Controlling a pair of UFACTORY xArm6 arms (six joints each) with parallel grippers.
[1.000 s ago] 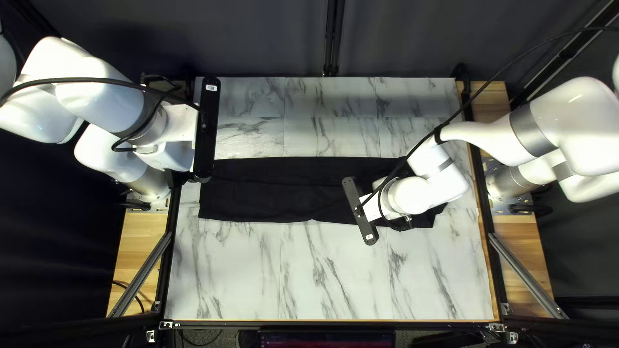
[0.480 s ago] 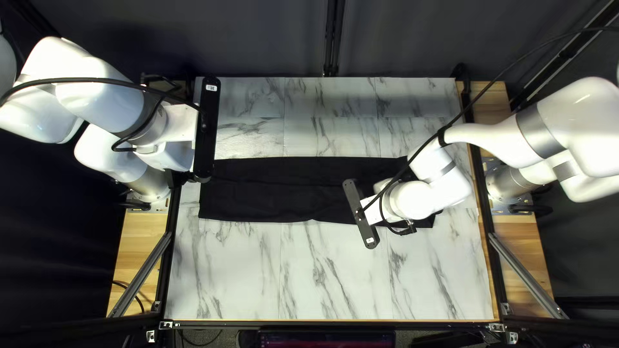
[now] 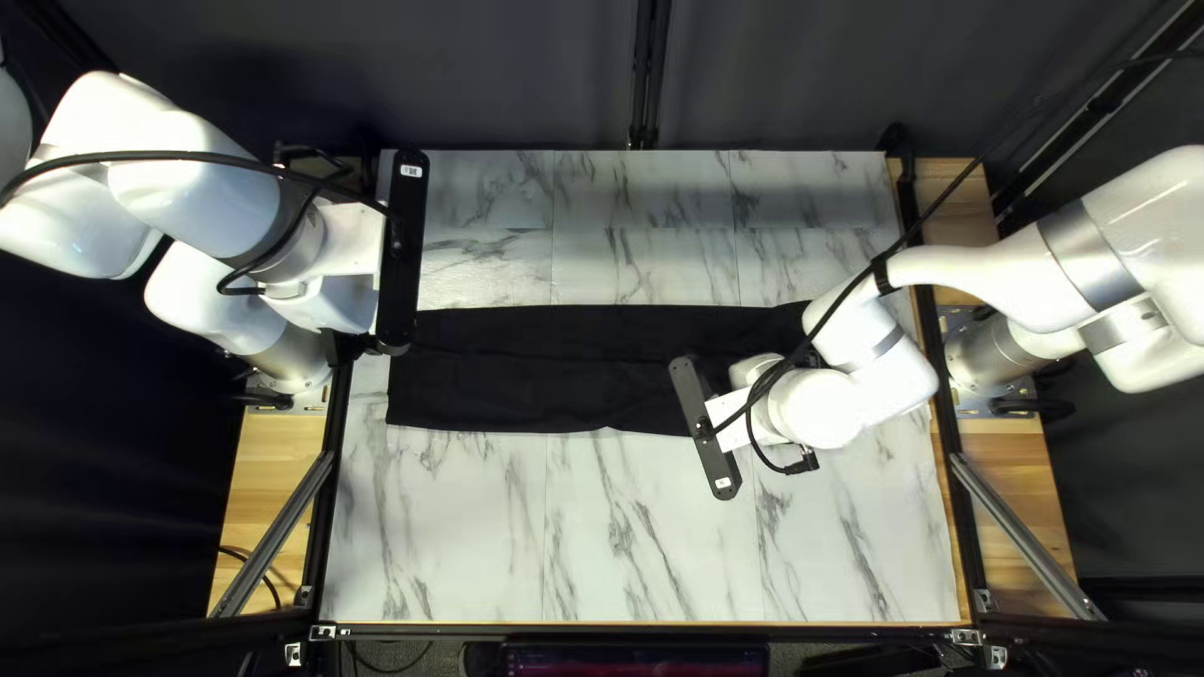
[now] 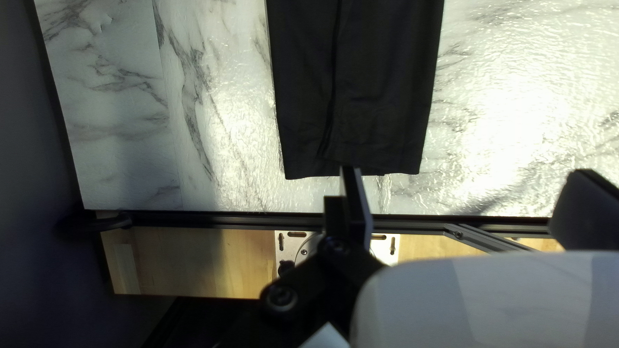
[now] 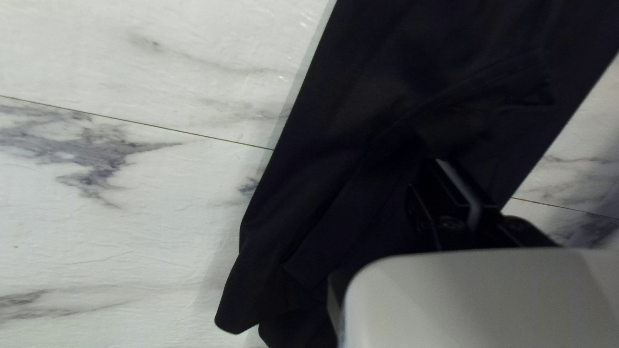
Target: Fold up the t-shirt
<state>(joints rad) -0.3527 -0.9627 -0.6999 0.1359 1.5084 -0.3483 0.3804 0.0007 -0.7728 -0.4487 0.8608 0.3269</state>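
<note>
A black t-shirt (image 3: 564,367), folded into a long strip, lies across the middle of the marble table (image 3: 583,527). My right arm's wrist (image 3: 818,404) hangs over the strip's right end and hides the gripper there. In the right wrist view my right gripper (image 5: 435,166) is shut on a fold of the t-shirt (image 5: 387,96), and the cloth rises toward its fingers. My left gripper (image 4: 469,200) is open and holds nothing. It hovers over the table's left edge, with the t-shirt's left end (image 4: 353,87) just ahead of one finger (image 4: 355,193).
A black frame rail (image 4: 242,220) and wooden side boards (image 3: 273,470) border the marble top. Bare marble lies on the near side (image 3: 564,536) and the far side (image 3: 640,216) of the strip. A dark curtain hangs behind the table.
My right arm's wrist has moved right and toward the table's near edge, and now covers the strip's right near corner. The left arm has not moved.
</note>
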